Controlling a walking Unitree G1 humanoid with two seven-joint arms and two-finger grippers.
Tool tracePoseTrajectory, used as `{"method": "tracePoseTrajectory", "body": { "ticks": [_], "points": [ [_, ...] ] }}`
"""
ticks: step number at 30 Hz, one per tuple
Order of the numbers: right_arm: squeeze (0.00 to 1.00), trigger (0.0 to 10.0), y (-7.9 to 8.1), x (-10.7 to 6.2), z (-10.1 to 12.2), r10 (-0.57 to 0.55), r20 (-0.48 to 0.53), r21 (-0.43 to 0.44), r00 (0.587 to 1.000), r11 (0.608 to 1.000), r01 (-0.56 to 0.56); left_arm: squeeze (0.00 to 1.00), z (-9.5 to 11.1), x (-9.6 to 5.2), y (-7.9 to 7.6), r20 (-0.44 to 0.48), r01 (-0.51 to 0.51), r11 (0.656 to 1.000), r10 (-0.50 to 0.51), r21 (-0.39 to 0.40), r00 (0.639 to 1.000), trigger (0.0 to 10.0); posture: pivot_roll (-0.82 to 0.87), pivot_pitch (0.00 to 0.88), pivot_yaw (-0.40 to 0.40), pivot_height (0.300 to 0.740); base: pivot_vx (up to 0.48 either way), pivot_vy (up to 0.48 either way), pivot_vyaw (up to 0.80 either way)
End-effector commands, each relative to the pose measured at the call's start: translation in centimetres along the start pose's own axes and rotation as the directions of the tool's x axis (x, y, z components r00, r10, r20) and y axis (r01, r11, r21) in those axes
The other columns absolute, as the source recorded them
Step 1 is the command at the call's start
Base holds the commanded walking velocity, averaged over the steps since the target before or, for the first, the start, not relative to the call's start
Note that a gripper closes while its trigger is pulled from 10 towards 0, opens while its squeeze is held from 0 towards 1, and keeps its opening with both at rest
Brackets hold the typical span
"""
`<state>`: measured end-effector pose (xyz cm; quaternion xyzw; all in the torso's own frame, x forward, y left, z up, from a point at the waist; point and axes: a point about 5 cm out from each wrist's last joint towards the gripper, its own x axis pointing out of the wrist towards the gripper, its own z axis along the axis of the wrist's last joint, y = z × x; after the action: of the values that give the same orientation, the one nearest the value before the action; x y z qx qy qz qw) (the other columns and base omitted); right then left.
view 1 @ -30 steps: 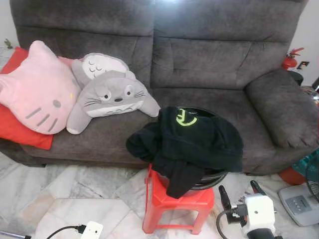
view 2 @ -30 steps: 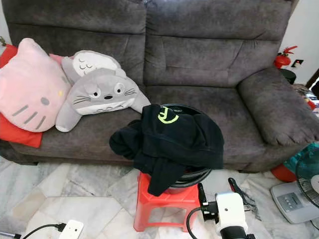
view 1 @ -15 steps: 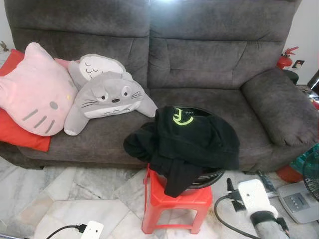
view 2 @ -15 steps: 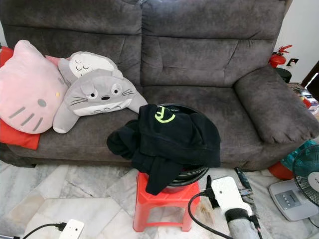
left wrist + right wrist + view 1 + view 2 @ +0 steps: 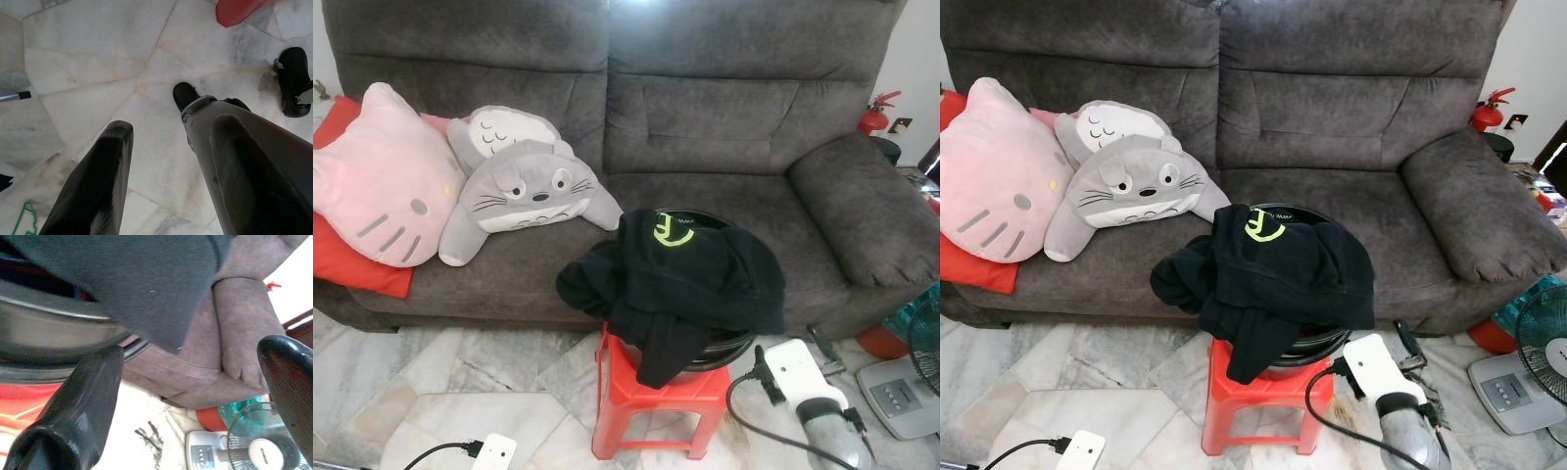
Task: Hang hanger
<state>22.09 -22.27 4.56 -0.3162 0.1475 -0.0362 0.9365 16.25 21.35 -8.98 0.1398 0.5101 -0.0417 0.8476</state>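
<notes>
A black garment (image 5: 685, 274) with a yellow-green logo lies heaped over a round black basket (image 5: 729, 348) that stands on a red stool (image 5: 636, 392) in front of the sofa. My right gripper (image 5: 788, 345) is low beside the basket's right side, just off its rim. In the right wrist view my right gripper (image 5: 195, 350) is open, with the garment's hem and the basket rim close ahead and nothing between the fingers. My left gripper (image 5: 171, 129) hangs open over the marble floor. Part of a thin green hanger (image 5: 22, 220) lies on the floor near it.
A grey sofa (image 5: 724, 127) holds a grey plush toy (image 5: 533, 186) and a pink cushion (image 5: 382, 186) on its left. A floor fan (image 5: 901, 392) stands at the right, with a red fire extinguisher (image 5: 873, 116) behind. The white housing of my left gripper is over the floor.
My right arm has swung in toward the basket, and its wrist has turned. The camera has shifted a little since one second ago. The garment has not moved.
</notes>
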Motion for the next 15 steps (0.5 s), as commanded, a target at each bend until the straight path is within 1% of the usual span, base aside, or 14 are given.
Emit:
{"method": "tracePoseTrajectory", "body": {
  "ticks": [1, 4, 15],
  "points": [
    [0.0, 10.0, -0.37, 0.03, -0.51, -0.014, -0.026, -0.01, 1.0, 1.0, 0.014, 0.0, -0.44, -0.04, -0.15, -0.012, 0.005, 1.0, -0.005, -0.004, 1.0, 10.0, -0.18, 0.069, -0.065, 0.74, 0.0, 0.0, 0.0],
    [0.0, 10.0, -0.68, 0.27, -0.84, -0.028, -0.048, -0.02, 0.998, 0.999, 0.028, 0.0, -0.42, -0.04, -0.19, -0.011, 0.01, 1.0, -0.01, 0.001, 1.0, 10.0, -0.18, 0.06, -0.065, 0.74, 0.0, 0.0, 0.0],
    [0.0, 10.0, -0.98, 0.82, -0.65, -0.047, -0.043, -0.025, 0.998, 0.999, 0.046, 0.0, -0.42, -0.04, -0.21, -0.01, 0.011, 1.0, -0.011, 0.004, 1.0, 10.0, -0.18, 0.046, -0.065, 0.74, 0.0, 0.0, 0.0]
  ]
}}
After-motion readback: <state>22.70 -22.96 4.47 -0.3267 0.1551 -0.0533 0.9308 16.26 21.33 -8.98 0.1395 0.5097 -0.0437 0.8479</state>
